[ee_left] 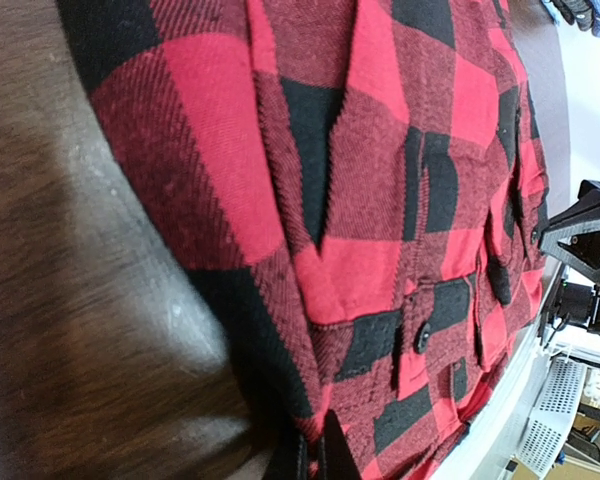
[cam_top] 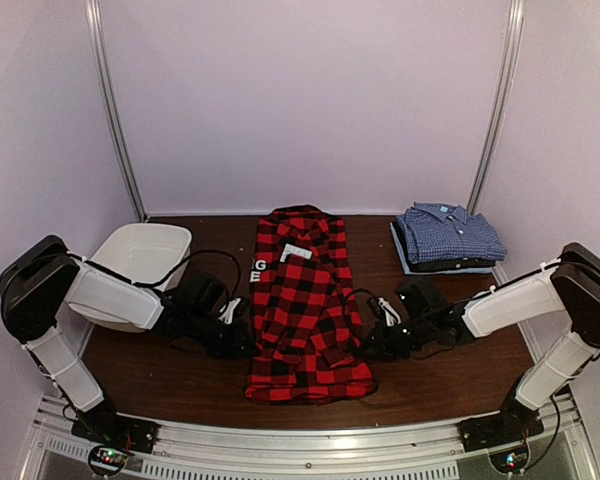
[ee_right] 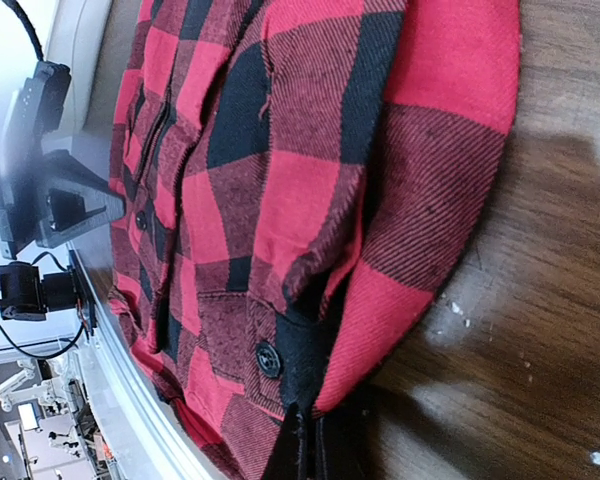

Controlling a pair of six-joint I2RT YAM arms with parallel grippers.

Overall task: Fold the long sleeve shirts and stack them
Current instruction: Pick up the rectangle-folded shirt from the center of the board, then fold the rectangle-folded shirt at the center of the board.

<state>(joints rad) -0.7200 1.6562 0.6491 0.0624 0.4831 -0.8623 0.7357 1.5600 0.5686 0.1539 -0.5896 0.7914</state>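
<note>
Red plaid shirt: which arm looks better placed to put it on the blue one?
Probably the right: the blue check shirt lies back right, on its side, and the right gripper pinches the red plaid shirt.

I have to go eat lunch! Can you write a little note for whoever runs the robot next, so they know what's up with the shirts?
Left gripper: shut, pinching the left edge of the red plaid shirt.
Right gripper: shut, pinching its right edge.
Red plaid shirt: lying flat in the middle, sides apparently folded in to make a long strip.
Blue check shirt: folded, at the back right.
Done: the blue one.
Left: fold the red one shorter, then stack it on the blue one.
</note>
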